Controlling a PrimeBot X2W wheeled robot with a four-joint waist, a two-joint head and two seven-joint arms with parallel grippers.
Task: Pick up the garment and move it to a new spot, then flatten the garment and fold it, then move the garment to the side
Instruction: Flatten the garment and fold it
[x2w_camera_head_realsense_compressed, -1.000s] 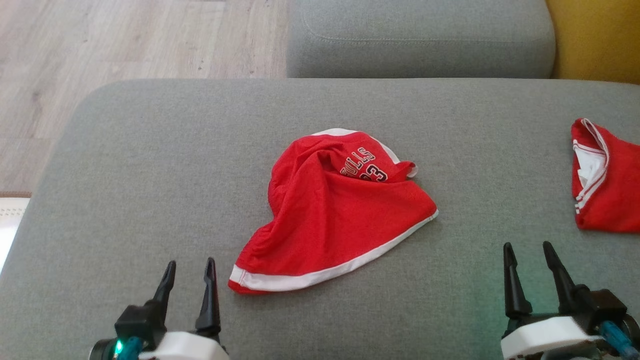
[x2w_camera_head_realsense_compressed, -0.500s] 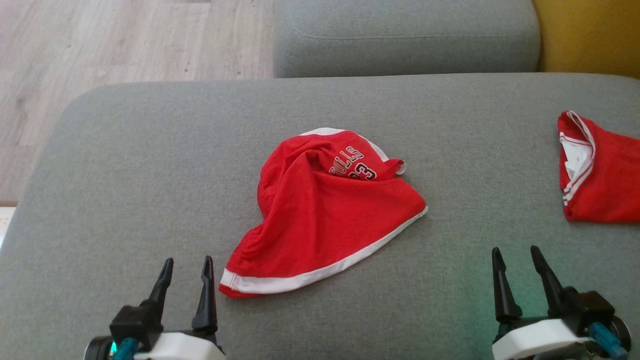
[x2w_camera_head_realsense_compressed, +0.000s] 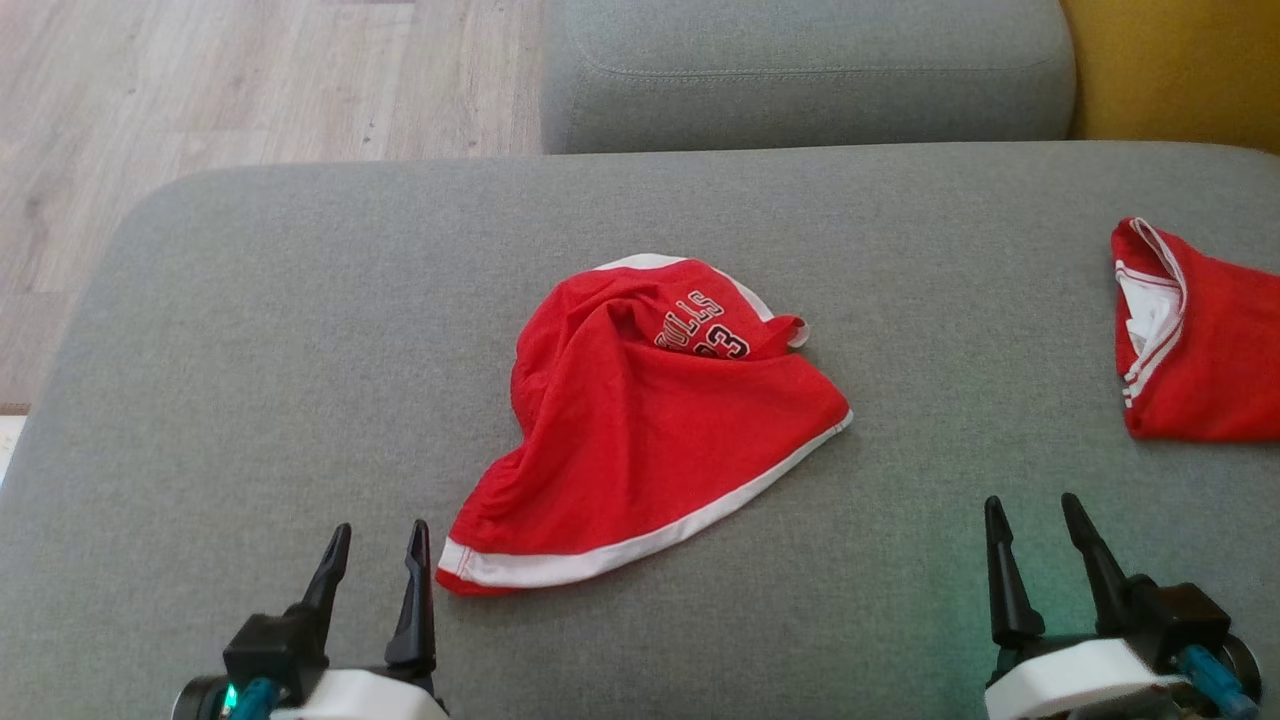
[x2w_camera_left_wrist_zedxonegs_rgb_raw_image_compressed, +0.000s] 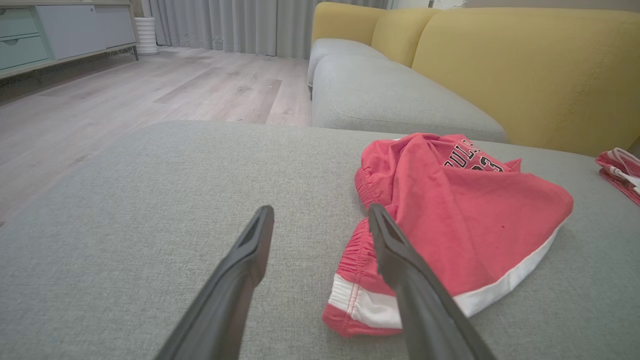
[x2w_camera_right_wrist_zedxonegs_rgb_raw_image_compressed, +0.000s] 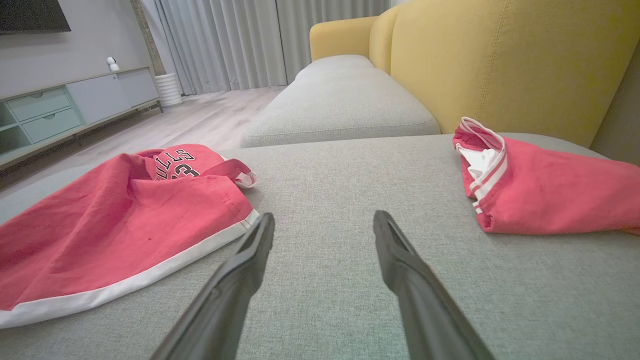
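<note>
Crumpled red white-hemmed garment mid grey sofa seat, left hand just beside its near corner, right hand well clear, each hand's 2 fingers spread apart, empty, another red cloth far right

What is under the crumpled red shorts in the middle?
The red shorts lie crumpled on the grey cushion, which shows all around them. Whether anything else hides beneath cannot be seen, because the cloth covers that spot.
</note>
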